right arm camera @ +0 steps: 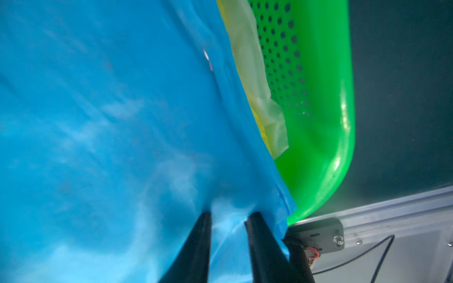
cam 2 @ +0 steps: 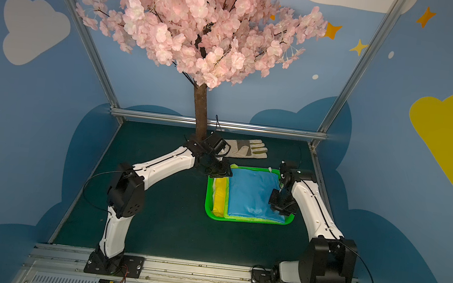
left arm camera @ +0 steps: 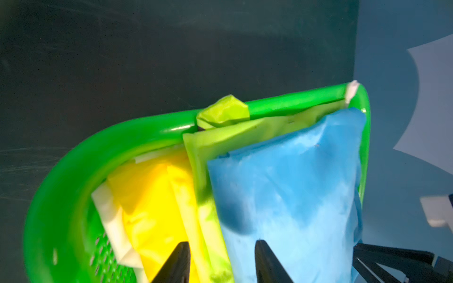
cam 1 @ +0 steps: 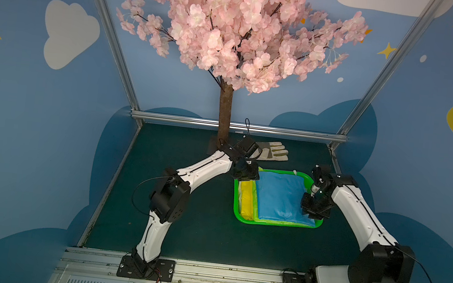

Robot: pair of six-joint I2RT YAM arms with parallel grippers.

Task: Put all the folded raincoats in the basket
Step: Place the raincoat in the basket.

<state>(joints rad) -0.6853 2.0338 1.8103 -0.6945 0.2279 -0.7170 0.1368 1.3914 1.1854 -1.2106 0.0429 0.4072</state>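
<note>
Left gripper [left arm camera: 221,242] hangs over the far left corner of the basket [cam 1: 240,218], jaws well apart and nothing clamped between them. Beyond its fingers [left arm camera: 266,259] lie the edges of the lime raincoat [left arm camera: 201,144] and the blue raincoat [cam 1: 280,197]. By the basket's right rim the right gripper [right arm camera: 229,215] has its jaws narrowly parted, tips down on the blue raincoat with a pucker of cloth between them; whether that is pinched I cannot tell.

Folded into a flat rectangle, the blue raincoat lies inside the basket on top of the lime one, filling the right part. A yellow raincoat [cam 1: 247,199] lies beside it on the left. The basket sits on the dark green table [cam 1: 181,224], near a work glove [cam 1: 273,150]. Both arms are bent at the elbow, wrists pointing down.
</note>
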